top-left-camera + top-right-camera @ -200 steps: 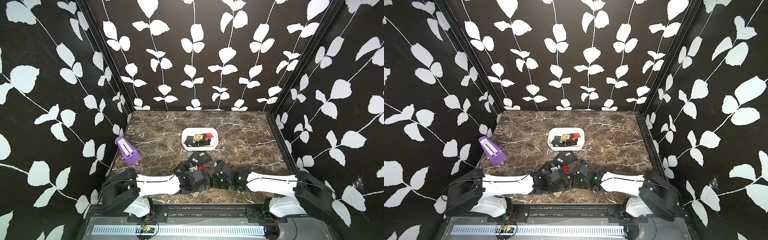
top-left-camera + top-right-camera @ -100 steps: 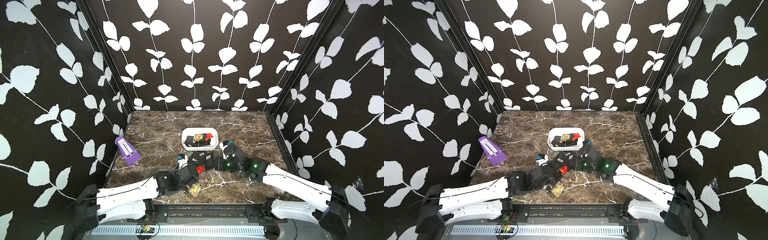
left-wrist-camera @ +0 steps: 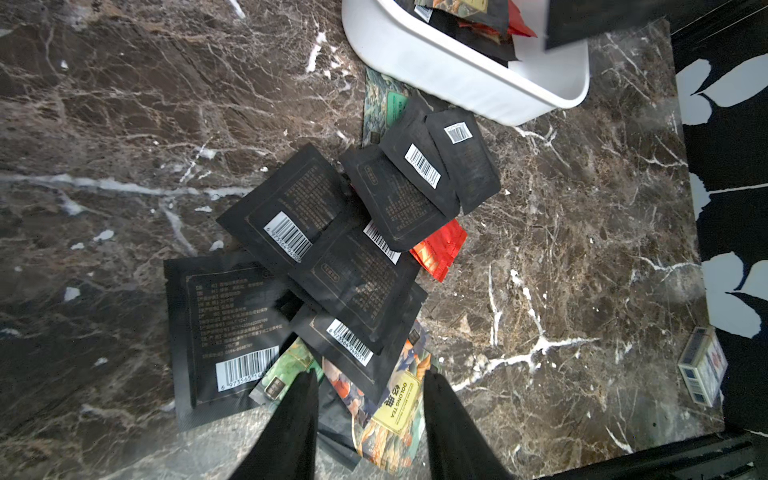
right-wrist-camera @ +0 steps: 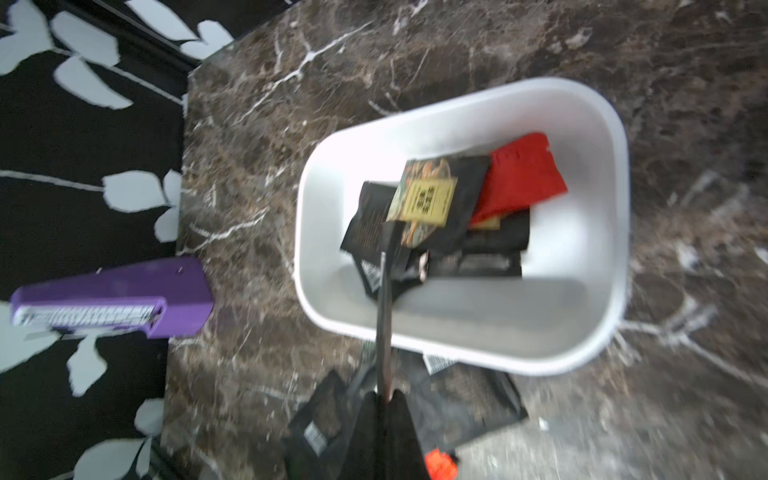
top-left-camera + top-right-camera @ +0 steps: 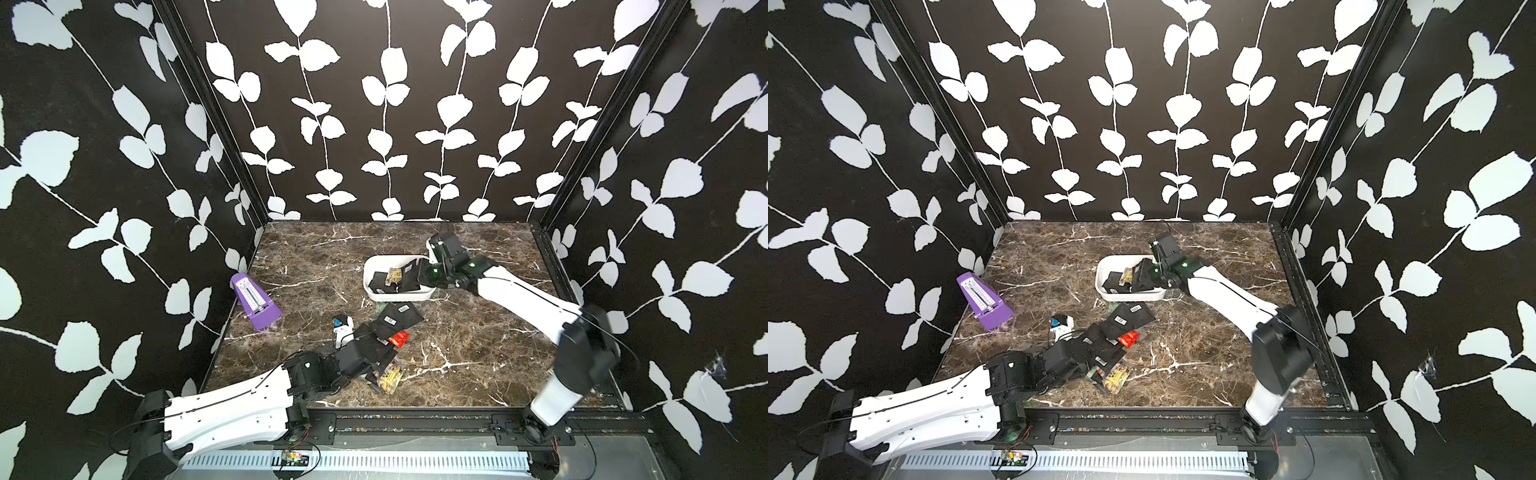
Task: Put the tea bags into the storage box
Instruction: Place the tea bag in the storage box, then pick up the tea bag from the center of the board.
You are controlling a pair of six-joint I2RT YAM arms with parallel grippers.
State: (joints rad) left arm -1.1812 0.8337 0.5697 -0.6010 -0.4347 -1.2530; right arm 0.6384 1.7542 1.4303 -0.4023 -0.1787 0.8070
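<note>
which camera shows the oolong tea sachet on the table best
The left wrist view: the oolong tea sachet lies close up by the left end effector, label readable. In both top views it is only a small yellow patch. The right wrist view leaves it out.

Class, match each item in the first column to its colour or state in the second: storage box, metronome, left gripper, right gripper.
Column one:
1. storage box
2. metronome
3. left gripper
4. right gripper

Column two:
A. shut on a black tea bag
B. white
C. open above the loose tea bags
D. purple

Pairs: 1-B, 2-D, 3-C, 4-A.
</note>
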